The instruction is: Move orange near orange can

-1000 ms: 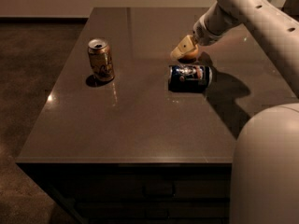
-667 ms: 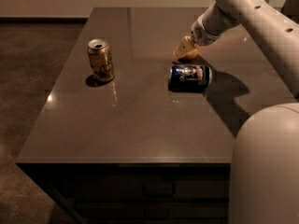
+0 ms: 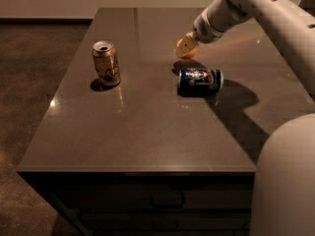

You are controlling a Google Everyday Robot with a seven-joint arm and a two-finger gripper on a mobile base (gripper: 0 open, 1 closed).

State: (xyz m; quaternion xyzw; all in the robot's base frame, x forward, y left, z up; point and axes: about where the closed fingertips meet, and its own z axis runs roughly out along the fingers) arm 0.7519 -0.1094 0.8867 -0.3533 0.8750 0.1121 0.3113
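- Gripper (image 3: 190,41), upper right of centre, clasps the orange (image 3: 183,48) just above the table, behind the blue can (image 3: 199,81).
- Carry it left and set it down gently beside the orange can (image 3: 106,63), without nudging it.

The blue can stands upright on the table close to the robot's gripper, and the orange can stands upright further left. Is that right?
Not quite. The camera view shows the blue can lying on its side, not upright. The rest holds: it is on the table, the gripper hangs close by just beyond it, and the orange can stands upright further left.
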